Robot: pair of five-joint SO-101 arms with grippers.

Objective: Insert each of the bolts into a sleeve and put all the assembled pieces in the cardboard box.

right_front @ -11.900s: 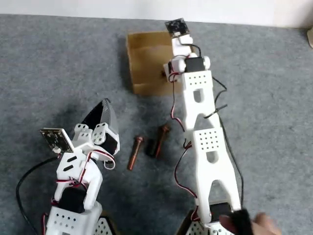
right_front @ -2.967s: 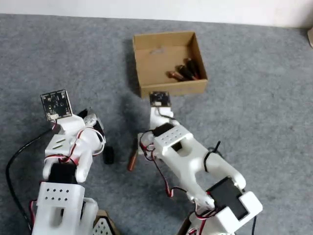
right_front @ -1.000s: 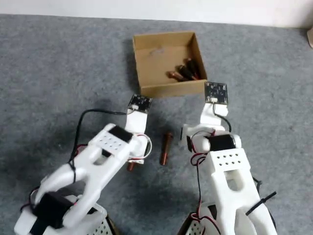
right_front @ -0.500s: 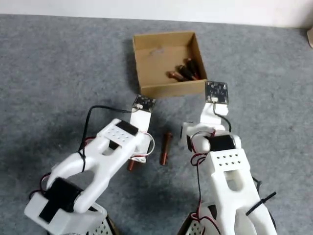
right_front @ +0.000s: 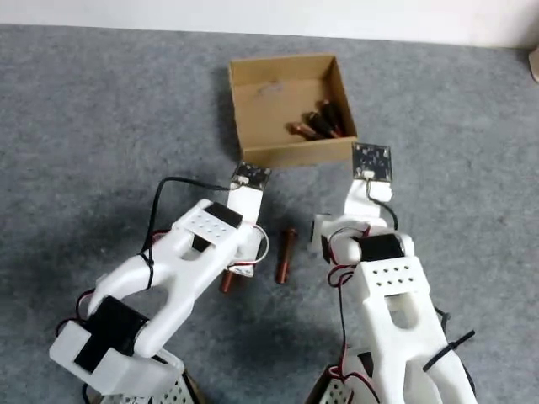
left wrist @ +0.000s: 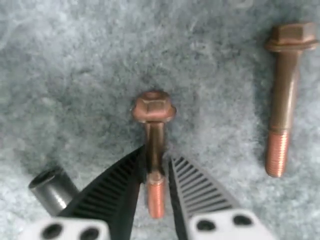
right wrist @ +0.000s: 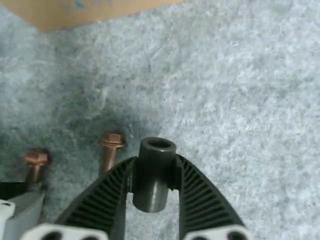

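Note:
My left gripper [left wrist: 156,154] is closing on the shank of a copper bolt [left wrist: 154,131] that lies on the grey carpet, its hex head pointing away from the wrist. A second bolt [left wrist: 282,95] lies free beside it, seen in the high view as the loose bolt [right_front: 285,255] between the arms. A black sleeve [left wrist: 50,187] lies close by the left fingers. My right gripper [right wrist: 154,162] is shut on another black sleeve [right wrist: 152,172], held upright with its open end up. The cardboard box [right_front: 253,151] stands beyond both arms and holds assembled pieces [right_front: 318,123].
Grey carpet covers the whole table. The box's near wall [right wrist: 75,12] lies just ahead of the right gripper. The left arm [right_front: 189,252] stretches diagonally towards the middle, and the right arm [right_front: 387,286] stands close beside the loose bolt.
The left arm has edged further forward over its bolt. The right arm has stayed put with its sleeve, and the loose bolt has not moved.

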